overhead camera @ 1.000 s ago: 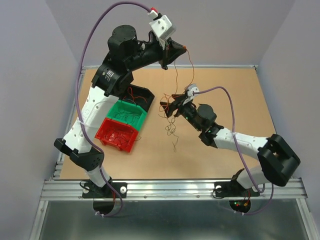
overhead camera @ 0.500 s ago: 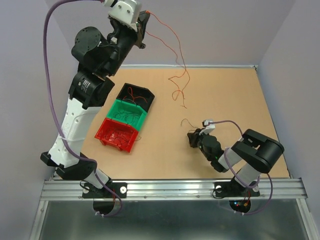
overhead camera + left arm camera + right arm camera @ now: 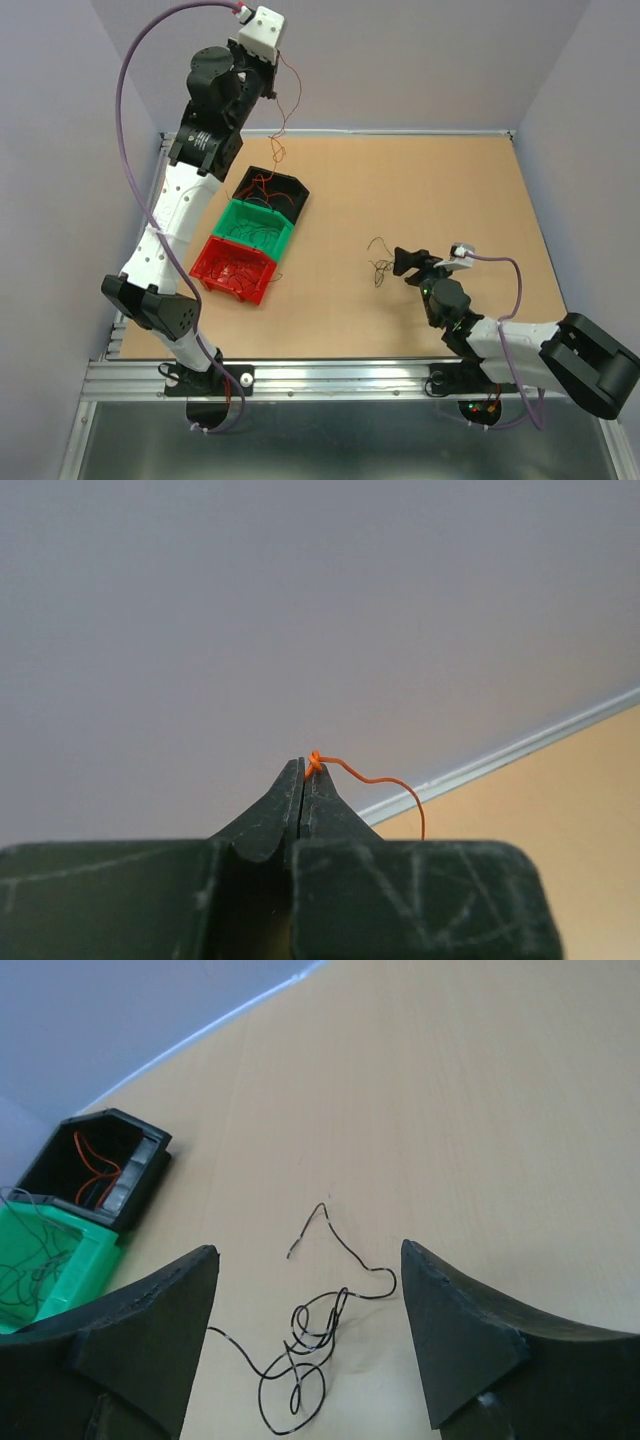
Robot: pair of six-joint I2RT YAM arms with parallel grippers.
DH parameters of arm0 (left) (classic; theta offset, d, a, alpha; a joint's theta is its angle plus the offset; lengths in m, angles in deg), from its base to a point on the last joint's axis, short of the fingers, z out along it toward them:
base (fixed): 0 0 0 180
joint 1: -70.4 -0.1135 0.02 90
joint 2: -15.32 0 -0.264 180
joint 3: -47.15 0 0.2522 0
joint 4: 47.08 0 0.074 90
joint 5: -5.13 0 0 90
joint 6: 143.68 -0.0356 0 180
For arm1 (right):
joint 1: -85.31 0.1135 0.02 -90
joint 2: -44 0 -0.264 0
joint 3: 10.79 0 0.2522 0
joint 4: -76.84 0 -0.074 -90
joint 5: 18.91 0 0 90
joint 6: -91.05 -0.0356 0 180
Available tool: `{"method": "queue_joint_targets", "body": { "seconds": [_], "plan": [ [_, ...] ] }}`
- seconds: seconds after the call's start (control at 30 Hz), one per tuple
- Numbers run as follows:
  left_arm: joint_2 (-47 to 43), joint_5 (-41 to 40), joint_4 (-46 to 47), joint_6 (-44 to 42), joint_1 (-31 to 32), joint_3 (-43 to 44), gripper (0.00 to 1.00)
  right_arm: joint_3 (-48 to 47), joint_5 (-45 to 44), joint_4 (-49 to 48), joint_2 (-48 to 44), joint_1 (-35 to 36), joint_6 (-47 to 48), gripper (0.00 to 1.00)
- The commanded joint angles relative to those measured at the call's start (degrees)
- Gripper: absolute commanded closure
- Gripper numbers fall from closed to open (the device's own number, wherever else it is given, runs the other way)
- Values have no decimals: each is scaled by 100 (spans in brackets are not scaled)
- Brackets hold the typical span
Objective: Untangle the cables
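My left gripper (image 3: 274,60) is raised high at the back left and is shut on one orange wire (image 3: 283,112). The wire hangs down to just above the black bin (image 3: 290,185). In the left wrist view the jaws are closed, with the orange wire (image 3: 372,779) pinched at the tip of the left gripper (image 3: 303,770). My right gripper (image 3: 404,263) is open and low over the table. A loose black wire (image 3: 378,266) lies coiled just in front of it. In the right wrist view the black wire (image 3: 312,1332) lies between the spread fingers of the right gripper (image 3: 308,1250), untouched.
Three bins stand in a row at the left: the black bin (image 3: 100,1165) with red-orange wires, a green bin (image 3: 255,228) with dark wires, and a red bin (image 3: 235,268) with wires. A metal rail (image 3: 400,131) edges the table's far side.
My left arm has swung left with the orange wire, which now hangs over the black bin. My right arm has drawn back low over the table, and the black wire lies loose before it.
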Motion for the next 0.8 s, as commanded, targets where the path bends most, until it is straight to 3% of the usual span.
{"method": "queue_joint_targets", "body": {
  "seconds": [0.0,0.27,0.57,0.77],
  "plan": [
    [-268,523,707,-114,-104,-530,100,236,21,96,-454,-9,122,20],
    [-128,612,1129,-97,-386,-1034,100,210,452,342,-789,-9,237,7],
    [-101,700,1208,62,-518,-1095,100,131,566,413,-674,-9,245,7],
    [-382,656,1445,-96,-641,-1683,100,157,777,439,-824,-9,324,7]
  ]
}}
